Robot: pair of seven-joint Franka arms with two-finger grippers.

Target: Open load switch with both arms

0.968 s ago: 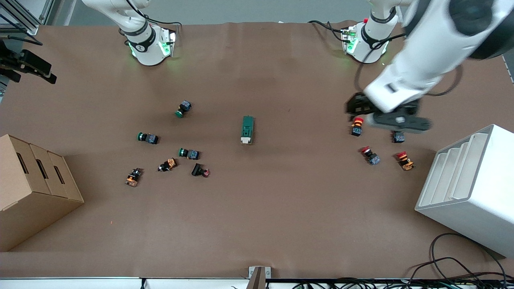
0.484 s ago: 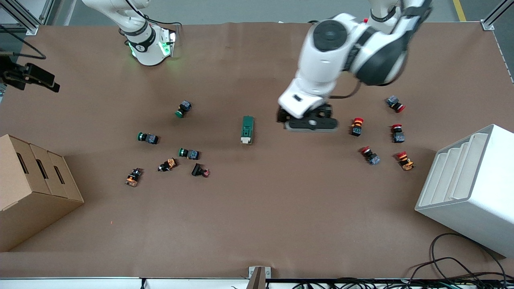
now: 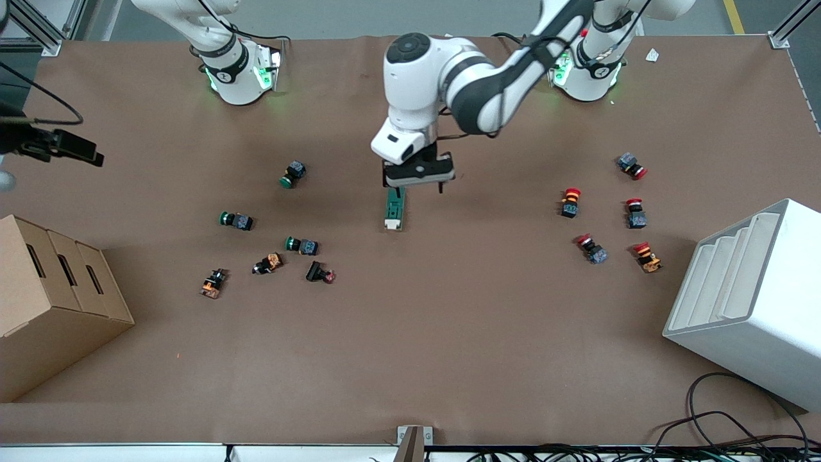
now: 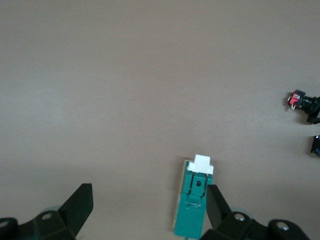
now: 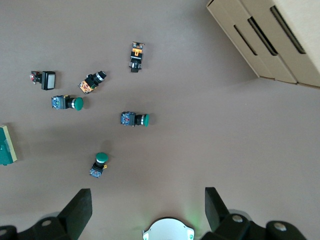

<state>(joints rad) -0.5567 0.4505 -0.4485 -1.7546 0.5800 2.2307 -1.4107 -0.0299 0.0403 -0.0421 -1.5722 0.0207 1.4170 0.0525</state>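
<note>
The load switch [image 3: 394,208] is a dark green block with a white lever piece, lying in the middle of the table. Its white end points toward the front camera. My left gripper [image 3: 418,174] hangs open over the end farther from that camera. In the left wrist view the load switch [image 4: 194,207] lies just inside one finger [image 4: 216,202] of the left gripper [image 4: 149,194], off centre, with nothing gripped. My right gripper [image 5: 146,196] is open, high over the table near its own base, with the load switch [image 5: 7,146] at that view's edge.
Green push-buttons [image 3: 294,173] [image 3: 236,221] and other small buttons [image 3: 268,263] are scattered toward the right arm's end. Red-capped buttons [image 3: 569,202] [image 3: 591,249] lie toward the left arm's end. A cardboard box [image 3: 51,301] and a white rack [image 3: 750,301] flank the table.
The left arm has swung from over the red buttons at its end of the table to the middle, bringing its gripper over the load switch. The load switch has not moved.
</note>
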